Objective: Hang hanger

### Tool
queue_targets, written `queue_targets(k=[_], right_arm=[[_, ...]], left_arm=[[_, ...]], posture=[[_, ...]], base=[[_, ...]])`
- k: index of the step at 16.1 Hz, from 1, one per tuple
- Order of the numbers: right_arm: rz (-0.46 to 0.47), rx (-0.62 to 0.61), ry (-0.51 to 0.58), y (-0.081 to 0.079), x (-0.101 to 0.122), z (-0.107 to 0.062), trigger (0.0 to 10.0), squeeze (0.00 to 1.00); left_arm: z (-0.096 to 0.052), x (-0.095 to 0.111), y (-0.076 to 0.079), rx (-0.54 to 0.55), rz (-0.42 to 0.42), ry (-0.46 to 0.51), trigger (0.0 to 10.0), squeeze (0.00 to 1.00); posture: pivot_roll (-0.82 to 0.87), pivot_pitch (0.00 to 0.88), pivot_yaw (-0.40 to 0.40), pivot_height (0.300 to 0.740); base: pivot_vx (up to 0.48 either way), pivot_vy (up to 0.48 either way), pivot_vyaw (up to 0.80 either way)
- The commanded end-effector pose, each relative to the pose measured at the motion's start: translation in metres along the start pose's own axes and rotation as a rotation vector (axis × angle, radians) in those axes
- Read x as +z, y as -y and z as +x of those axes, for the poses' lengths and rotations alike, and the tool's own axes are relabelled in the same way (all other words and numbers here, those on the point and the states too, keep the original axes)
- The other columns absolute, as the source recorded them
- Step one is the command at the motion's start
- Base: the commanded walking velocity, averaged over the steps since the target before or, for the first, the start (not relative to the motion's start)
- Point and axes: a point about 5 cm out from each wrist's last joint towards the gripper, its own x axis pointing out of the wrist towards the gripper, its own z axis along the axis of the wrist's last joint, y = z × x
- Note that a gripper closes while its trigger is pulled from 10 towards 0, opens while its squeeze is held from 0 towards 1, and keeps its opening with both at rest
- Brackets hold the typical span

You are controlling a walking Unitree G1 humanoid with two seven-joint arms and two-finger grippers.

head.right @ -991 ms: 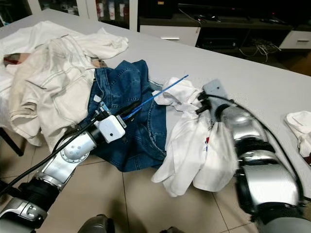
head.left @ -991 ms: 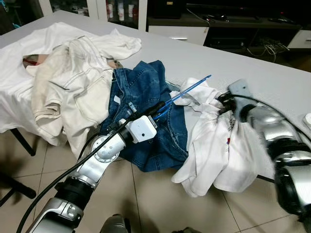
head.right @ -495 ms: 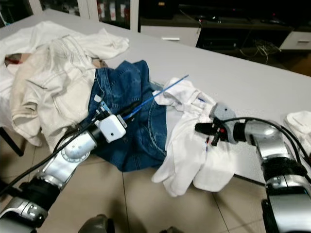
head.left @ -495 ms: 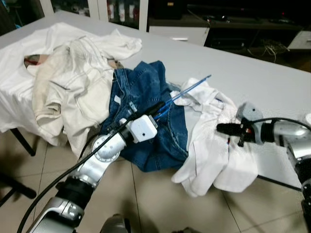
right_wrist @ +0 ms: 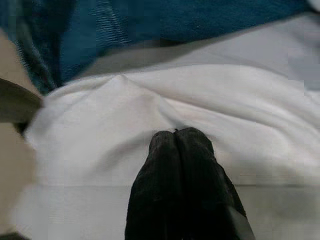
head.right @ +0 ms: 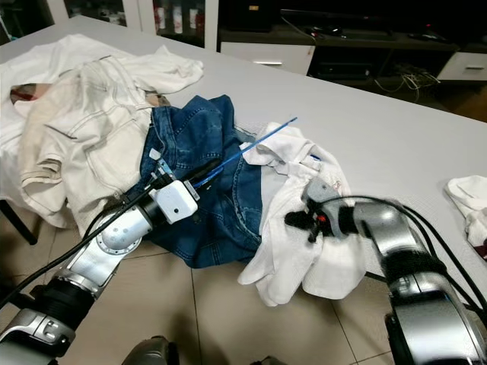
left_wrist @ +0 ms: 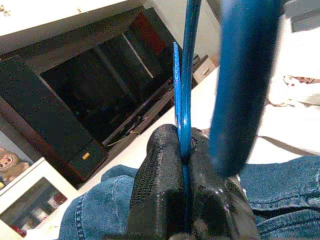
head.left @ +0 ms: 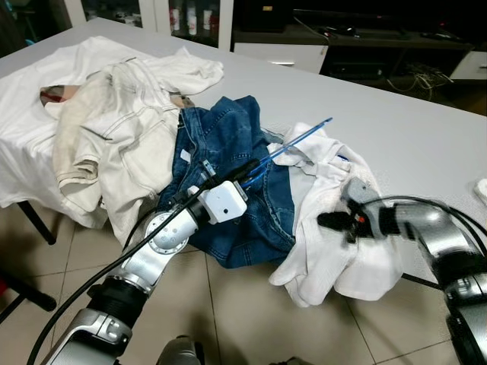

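A thin blue hanger (head.left: pixel 297 141) slants up over the blue jeans (head.left: pixel 228 144) and the collar of a crumpled white shirt (head.left: pixel 335 251) at the table's front edge. My left gripper (head.left: pixel 247 169) is shut on the hanger's lower end. The left wrist view has the blue hanger (left_wrist: pixel 186 75) pinched between the black fingers (left_wrist: pixel 157 170). My right gripper (head.left: pixel 321 221) lies low over the white shirt and points left, with its fingers (right_wrist: pixel 165 150) shut together and nothing between them.
A cream jacket (head.left: pixel 114 129) and white sheets (head.left: pixel 30 99) cover the left of the grey table (head.left: pixel 411 129). Another white cloth (head.right: pixel 468 194) lies at the right edge. A dark TV cabinet (head.left: pixel 365 46) stands behind, and tiled floor (head.left: pixel 251 319) lies below.
My right gripper has come down from the shirt's collar toward the table's front edge and moved left across the shirt. The left gripper and the hanger have stayed put.
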Motion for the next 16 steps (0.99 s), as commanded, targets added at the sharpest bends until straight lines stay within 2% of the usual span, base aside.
queue_targets(k=[1, 3, 5, 7, 10, 12, 14, 16], right_arm=[[0.010, -0.061, -0.061, 0.003, -0.006, 0.003, 10.0, 0.00], [-0.008, -0.328, -0.079, 0.022, 0.004, 0.003, 10.0, 0.00], [-0.029, -0.445, -0.048, 0.032, 0.016, 0.000, 10.0, 0.00], [-0.035, -0.638, -0.011, 0.047, 0.029, -0.010, 10.0, 0.00], [-0.013, -0.770, -0.021, 0.055, 0.027, -0.018, 10.0, 0.00], [0.028, -0.745, 0.042, 0.055, 0.033, -0.016, 10.0, 0.00], [0.076, -0.600, 0.165, 0.050, 0.041, -0.014, 10.0, 0.00], [0.075, -0.514, 0.194, 0.048, 0.040, -0.019, 10.0, 0.00]], left_arm=[[0.002, 0.003, 0.001, -0.002, 0.010, 0.013, 10.0, 0.00], [0.002, 0.003, 0.002, 0.001, 0.007, 0.012, 10.0, 0.00], [0.002, 0.003, 0.002, 0.002, 0.007, 0.012, 10.0, 0.00], [0.001, 0.003, 0.002, 0.001, 0.008, 0.011, 10.0, 0.00], [0.001, 0.003, 0.002, 0.000, 0.008, 0.010, 10.0, 0.00], [0.000, 0.003, 0.001, -0.001, 0.010, 0.009, 10.0, 0.00], [0.000, 0.002, 0.002, -0.002, 0.011, 0.007, 10.0, 0.00], [0.000, 0.003, 0.002, -0.004, 0.010, 0.009, 10.0, 0.00]], posture=[[0.14, 0.000, -0.096, 0.710], [0.14, 0.000, -0.099, 0.710], [0.14, 0.000, -0.099, 0.710], [0.15, 0.000, -0.099, 0.710], [0.15, 0.000, -0.097, 0.710], [0.15, 0.000, -0.097, 0.710], [0.15, 0.000, -0.094, 0.710], [0.15, 0.000, -0.094, 0.710]], base=[[0.000, 0.000, 0.00], [0.000, 0.000, 0.00], [0.000, 0.000, 0.00], [0.000, 0.000, 0.00], [0.000, 0.000, 0.00], [0.000, 0.000, 0.00], [0.000, 0.000, 0.00], [0.000, 0.000, 0.00]])
